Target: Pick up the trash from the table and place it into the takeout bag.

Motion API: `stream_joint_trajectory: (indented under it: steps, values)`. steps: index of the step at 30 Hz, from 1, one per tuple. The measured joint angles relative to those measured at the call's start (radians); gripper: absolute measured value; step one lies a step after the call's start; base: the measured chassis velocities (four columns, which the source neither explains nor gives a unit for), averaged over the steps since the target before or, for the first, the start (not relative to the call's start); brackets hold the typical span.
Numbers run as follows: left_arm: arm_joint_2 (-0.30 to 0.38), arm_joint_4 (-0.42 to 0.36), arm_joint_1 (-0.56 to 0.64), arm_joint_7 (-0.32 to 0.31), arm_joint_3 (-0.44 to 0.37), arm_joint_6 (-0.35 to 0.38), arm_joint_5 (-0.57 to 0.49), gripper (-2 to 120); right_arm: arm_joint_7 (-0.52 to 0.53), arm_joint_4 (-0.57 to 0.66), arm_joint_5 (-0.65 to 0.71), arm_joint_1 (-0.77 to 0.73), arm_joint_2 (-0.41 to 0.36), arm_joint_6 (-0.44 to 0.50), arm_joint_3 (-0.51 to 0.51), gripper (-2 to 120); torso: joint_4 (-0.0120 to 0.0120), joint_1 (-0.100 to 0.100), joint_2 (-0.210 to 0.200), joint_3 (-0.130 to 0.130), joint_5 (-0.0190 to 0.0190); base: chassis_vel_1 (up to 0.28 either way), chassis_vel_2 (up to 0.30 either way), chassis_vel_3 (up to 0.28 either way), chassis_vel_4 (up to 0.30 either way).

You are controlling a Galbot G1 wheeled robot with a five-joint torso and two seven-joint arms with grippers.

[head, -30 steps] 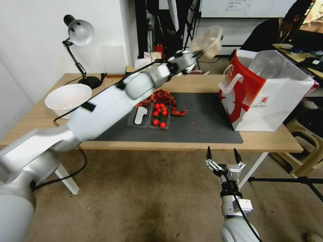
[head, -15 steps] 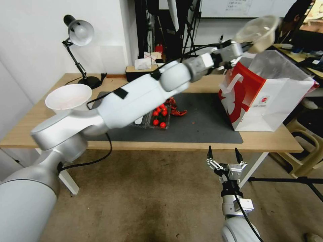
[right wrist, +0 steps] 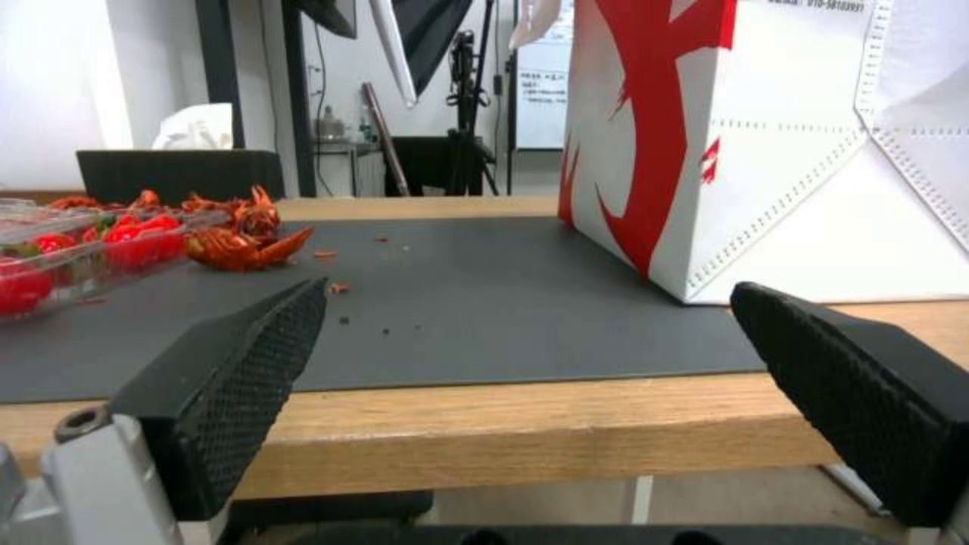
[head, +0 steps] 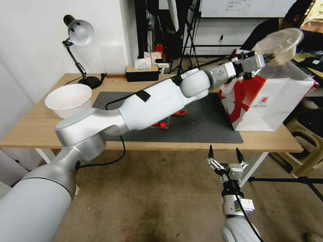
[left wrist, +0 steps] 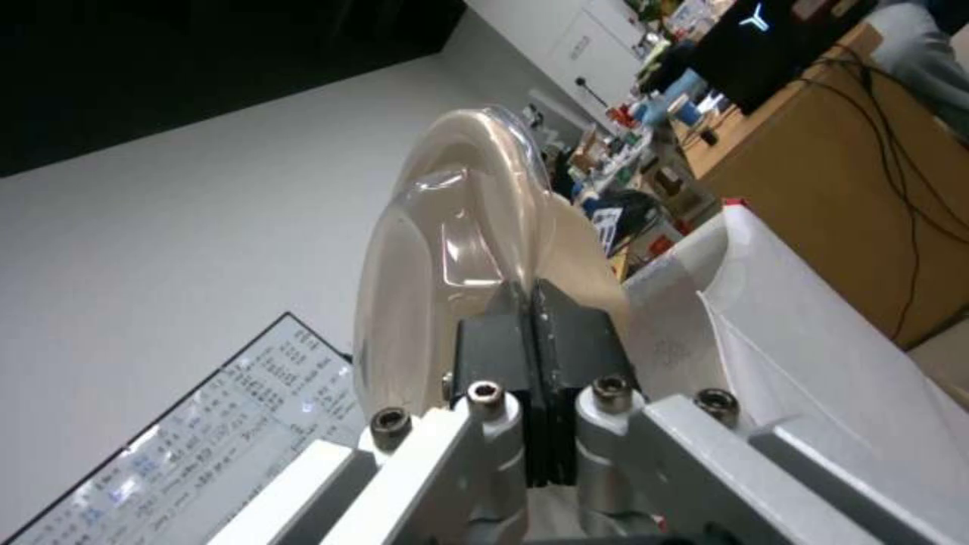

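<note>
Two arms in shot. Left gripper (head: pixel 269 57) is stretched out over the bench (head: pixel 40 127), up above the open top of the takeout bag (head: pixel 269 104). Its fingers (left wrist: pixel 505 356) are pressed together w/ only a thin rim between them: they're pinching the edge of the round beige lidded bowl (head: pixel 279 41), which hangs in the air tilted, above the bag's mouth, not touching it. In the left wrist view the bowl (left wrist: pixel 454 250) stands on edge right at the fingertips, bag's white wall just beside.

Bag stands upright at the bench's right end, partly on the dark grey mat (head: pixel 202 124), near the right edge.

Right gripper (head: pixel 223 155) sits low in front of the bench's front edge, pointing level toward the bench, fingers (right wrist: pixel 242 371) spread wide, holding nothing.

Also on the bench: large white bowl (head: pixel 69 99) toward the left end, desk lamp (head: pixel 79 33) at the back-left corner, cherry tomatoes (right wrist: pixel 132 231) and red shell scraps (right wrist: pixel 242 246) mid-mat.
</note>
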Motion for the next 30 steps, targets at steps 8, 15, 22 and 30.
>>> stream_joint_trajectory:
  steps: [8, 15, 22, 30]
  values:
    - [-0.027, 0.028, 0.017, 0.000, 0.008, -0.002, 0.000, 5, 0.001, 0.000, 0.002, 0.000, 0.000, 0.003, 0.001, 100, -0.0001, 0.000, 0.000, 0.000, 0.0000, 0.000, 0.000, 0.000, 0.000]
    - [-0.028, 0.046, 0.025, 0.000, 0.009, 0.001, 0.002, 32, 0.001, 0.000, 0.002, -0.002, 0.000, 0.008, 0.003, 100, -0.0001, 0.000, 0.000, 0.000, 0.0000, 0.000, 0.000, 0.000, 0.000]
    - [0.000, 0.026, 0.037, -0.011, -0.033, 0.012, 0.000, 56, 0.002, -0.002, 0.003, 0.001, -0.003, 0.008, 0.004, 100, -0.0001, 0.000, 0.000, 0.000, -0.0002, 0.000, 0.000, 0.000, 0.000]
    - [0.131, -0.078, 0.075, -0.055, -0.075, 0.052, -0.075, 84, 0.003, -0.002, 0.003, 0.005, -0.003, 0.006, 0.004, 100, 0.0000, 0.000, 0.000, 0.000, -0.0004, 0.000, 0.000, 0.000, 0.000]
